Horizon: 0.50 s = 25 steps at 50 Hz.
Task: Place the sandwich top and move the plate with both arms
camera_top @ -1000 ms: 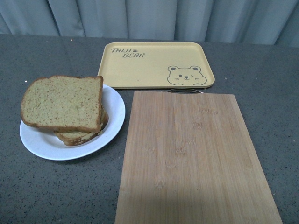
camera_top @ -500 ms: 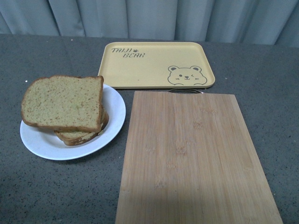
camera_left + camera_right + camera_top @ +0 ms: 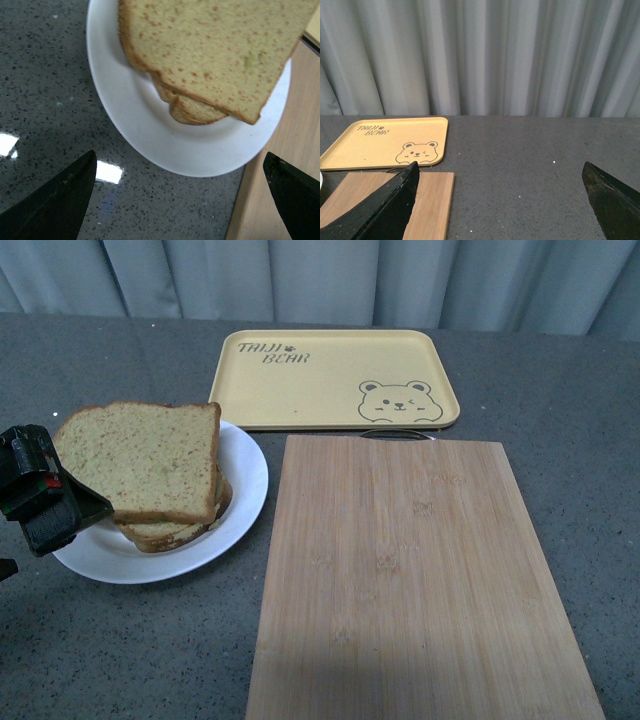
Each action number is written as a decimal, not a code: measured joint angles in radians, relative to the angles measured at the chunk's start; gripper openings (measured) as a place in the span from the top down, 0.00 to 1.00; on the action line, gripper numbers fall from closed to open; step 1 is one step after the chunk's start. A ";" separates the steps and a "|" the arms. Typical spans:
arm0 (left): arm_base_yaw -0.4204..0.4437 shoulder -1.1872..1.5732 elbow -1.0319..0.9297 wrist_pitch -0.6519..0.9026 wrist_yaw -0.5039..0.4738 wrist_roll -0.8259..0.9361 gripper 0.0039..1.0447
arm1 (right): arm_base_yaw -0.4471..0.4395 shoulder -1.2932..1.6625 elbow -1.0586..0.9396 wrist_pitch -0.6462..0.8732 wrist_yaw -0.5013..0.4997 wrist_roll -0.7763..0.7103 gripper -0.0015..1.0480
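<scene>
The sandwich top [image 3: 140, 460], a tan speckled bread slice with a darker crust, lies on other bread slices [image 3: 170, 530] on the white plate [image 3: 240, 475] at the left of the table. My left gripper [image 3: 75, 515] reaches in from the left over the plate's left rim. In the left wrist view it [image 3: 180, 200] is open and holds nothing, with the plate [image 3: 150, 135] and the sandwich top [image 3: 215, 45] just ahead of its fingertips [image 3: 60, 200]. My right gripper [image 3: 500, 200] is open and empty above bare table, and it does not show in the front view.
A bamboo cutting board [image 3: 420, 580] lies right of the plate, almost touching it. A yellow tray [image 3: 320, 375] with a bear drawing sits behind the board. Grey curtains [image 3: 485, 55] close off the back. The table top is dark speckled stone [image 3: 120, 640].
My left arm has come into the front view from the left and now hangs over the plate's left rim. Bread, plate, board and tray have not moved.
</scene>
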 joint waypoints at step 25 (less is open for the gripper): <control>0.069 0.183 0.031 0.015 -0.010 -0.125 0.06 | 0.000 0.000 0.000 0.000 0.000 0.000 0.09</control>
